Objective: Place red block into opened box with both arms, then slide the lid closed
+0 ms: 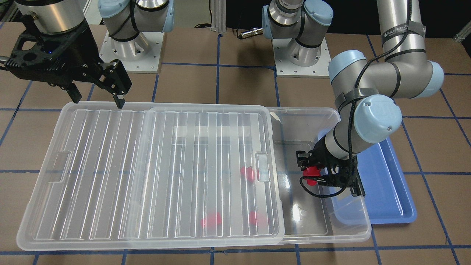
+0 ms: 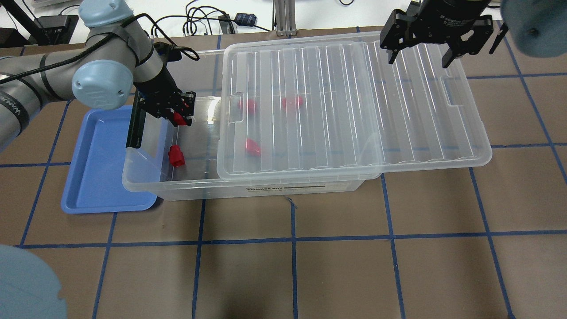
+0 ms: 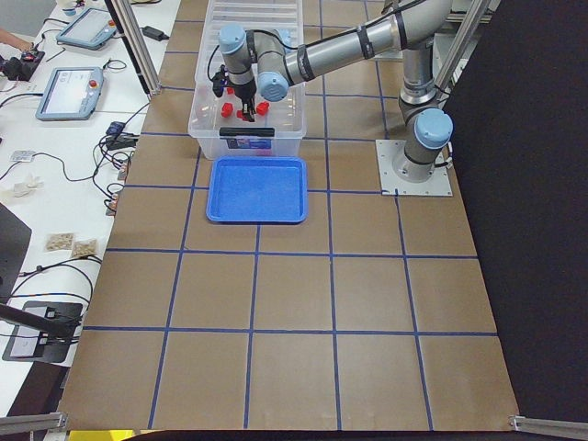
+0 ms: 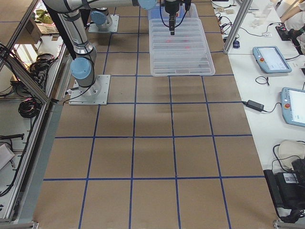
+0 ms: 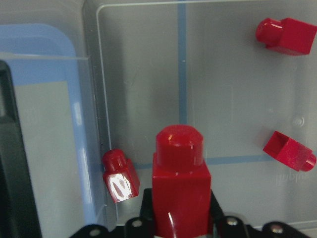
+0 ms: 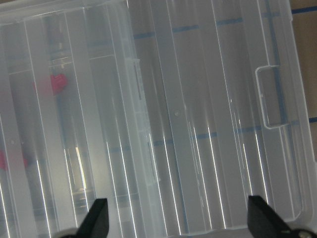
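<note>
- Closest to the left wrist camera, one red block (image 5: pixel 179 188) is seen, pinched between the fingers of the left gripper (image 2: pixel 178 118).
- It is bright red and shiny. A square body and a thinner round stub are seen on it, and the stub is pointed away from the gripper, toward the box floor.
- The red block is held over the bare end of the box (image 2: pixel 266 189), on the robot's left side, where no lid is laid.
- Five red pieces are counted in all: the held one and four other red blocks (image 2: pixel 176 156) that are laid on the box floor.
- One of those four is found in the bare end, close by the end wall. Three are seen through the lid.
- One box is counted. It is big, clear and shallow, and a black latch bar (image 2: pixel 133 133) is seen on its left end.
- One lid (image 2: pixel 354 110) is counted. It is see-through, with long raised ribs. It is laid on the box and pushed toward the robot's right, so that end is overhung.
- Two arms (image 2: pixel 53 84) and two grippers are counted.
- The right gripper (image 2: pixel 418 61) is held up above the right part of the lid. Its fingers are spread wide and nothing is gripped.
- One blue tray (image 2: pixel 97 177) is set on the table (image 2: pixel 310 266), and the box's left end is partly laid over it.
</note>
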Robot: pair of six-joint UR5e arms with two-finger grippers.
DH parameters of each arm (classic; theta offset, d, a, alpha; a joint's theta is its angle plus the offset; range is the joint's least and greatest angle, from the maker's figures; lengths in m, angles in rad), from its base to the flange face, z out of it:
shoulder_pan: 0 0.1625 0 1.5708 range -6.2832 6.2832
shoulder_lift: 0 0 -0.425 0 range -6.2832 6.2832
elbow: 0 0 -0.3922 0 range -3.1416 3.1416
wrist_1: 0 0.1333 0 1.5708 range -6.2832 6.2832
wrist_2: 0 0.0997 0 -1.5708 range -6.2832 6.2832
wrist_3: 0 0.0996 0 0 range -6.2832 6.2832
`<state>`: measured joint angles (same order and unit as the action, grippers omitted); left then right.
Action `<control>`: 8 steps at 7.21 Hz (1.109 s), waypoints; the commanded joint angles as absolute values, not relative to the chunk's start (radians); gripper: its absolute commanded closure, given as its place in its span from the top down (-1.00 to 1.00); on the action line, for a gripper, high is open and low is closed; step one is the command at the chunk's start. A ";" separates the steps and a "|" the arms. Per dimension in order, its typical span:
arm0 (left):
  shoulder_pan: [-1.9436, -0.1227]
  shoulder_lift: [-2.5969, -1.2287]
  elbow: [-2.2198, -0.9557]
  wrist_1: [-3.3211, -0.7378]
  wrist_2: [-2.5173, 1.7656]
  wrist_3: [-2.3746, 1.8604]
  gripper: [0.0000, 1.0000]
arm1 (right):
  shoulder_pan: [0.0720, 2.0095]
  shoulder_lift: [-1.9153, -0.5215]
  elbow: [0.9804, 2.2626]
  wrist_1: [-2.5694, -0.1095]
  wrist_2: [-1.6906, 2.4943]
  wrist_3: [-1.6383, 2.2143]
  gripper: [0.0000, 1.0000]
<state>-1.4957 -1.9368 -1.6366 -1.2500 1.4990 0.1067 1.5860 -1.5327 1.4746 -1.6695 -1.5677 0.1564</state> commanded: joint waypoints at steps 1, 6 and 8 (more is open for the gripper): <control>-1.496 -1.986 -1.655 -1.205 1.497 0.107 -1.00 | 1.586 -1.532 1.474 -1.672 -1.568 0.152 1.00; -1.496 -2.051 -1.686 -1.141 1.496 0.109 -1.00 | 1.586 -1.531 1.474 -1.674 -1.569 0.141 1.00; -1.496 -2.052 -1.703 -1.141 1.496 0.107 -0.71 | 1.586 -1.531 1.474 -1.674 -1.568 0.141 1.00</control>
<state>-1.4956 -2.0503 -1.6945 -1.1407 1.4957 0.1087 1.5861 -1.5309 1.4742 -1.6743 -1.5681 0.1413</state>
